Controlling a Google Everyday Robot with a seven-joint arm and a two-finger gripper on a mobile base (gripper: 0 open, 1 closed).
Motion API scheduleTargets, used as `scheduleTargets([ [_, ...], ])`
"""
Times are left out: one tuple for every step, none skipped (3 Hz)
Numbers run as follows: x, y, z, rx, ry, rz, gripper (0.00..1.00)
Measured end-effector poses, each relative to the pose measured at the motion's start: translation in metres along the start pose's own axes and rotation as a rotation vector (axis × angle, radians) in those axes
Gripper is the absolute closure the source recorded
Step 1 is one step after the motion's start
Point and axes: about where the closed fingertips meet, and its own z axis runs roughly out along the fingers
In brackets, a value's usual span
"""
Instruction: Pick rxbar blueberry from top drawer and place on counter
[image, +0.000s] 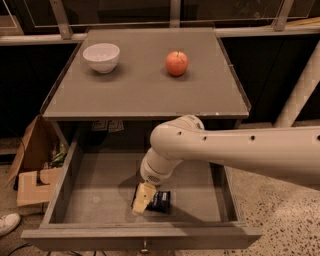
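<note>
1. We see dim, warm light falling from above: the worktop (145, 95) is evenly lit, while the background behind it is nearly black.
2. The white bowl (101, 56) and apple (177, 63) throw short, soft shadows.
3. The tool (143, 197) sits low in the top drawer (90, 190), where the arm (240, 150) casts a broad shadow beside the rxbar blueberry (161, 200).
4. The arm's pale shell is the brightest surface.
</note>
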Motion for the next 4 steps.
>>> scheduleTargets([
  [0.005, 0.0, 0.009, -0.009, -0.013, 0.024, 0.0],
  [0.013, -0.001, 0.028, -0.019, -0.017, 0.051, 0.0],
  [0.024, -0.003, 0.039, -0.021, -0.016, 0.073, 0.0],
  [0.037, -0.003, 0.041, -0.02, -0.007, 0.091, 0.0],
])
